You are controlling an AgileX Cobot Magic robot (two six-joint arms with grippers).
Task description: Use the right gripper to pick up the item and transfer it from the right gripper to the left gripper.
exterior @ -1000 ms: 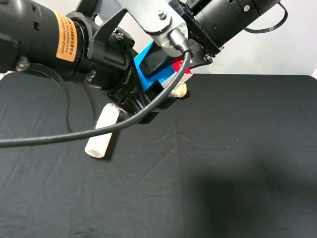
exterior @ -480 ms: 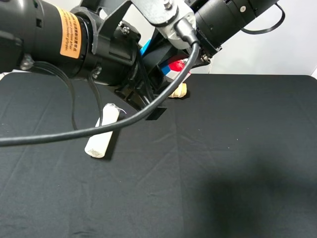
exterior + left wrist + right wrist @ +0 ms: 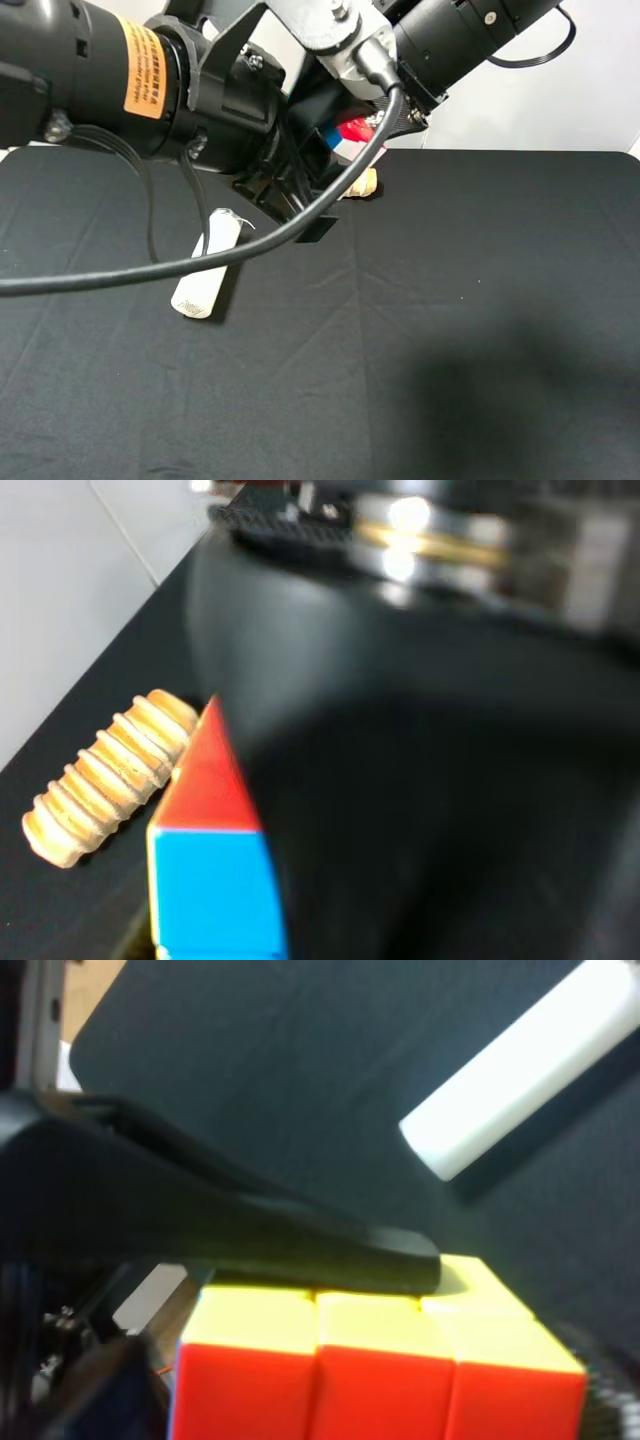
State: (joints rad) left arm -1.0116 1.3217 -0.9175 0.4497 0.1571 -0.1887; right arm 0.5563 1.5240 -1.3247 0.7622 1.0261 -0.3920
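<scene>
One item (image 3: 352, 129), aloft between both arms, well above the counter (image 3: 480, 300). Left claw (image 3: 325, 150): closed, apparently gripping the item. Right claw (image 3: 372, 112): open or closed, cannot tell. Pick-up done; handover apparently near complete; right claw's release unconfirmed.

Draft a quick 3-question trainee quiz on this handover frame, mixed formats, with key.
1. True or false: the puzzle cube rests on the black table.
2. In the right wrist view, the cube face under the black finger is: A yellow; B green; C white.
3. Name the two things lying on the table.
Key: 1 false, it is up in the air, off the table. 2 A. 3 the white cylinder and the ribbed wooden roller.
</scene>
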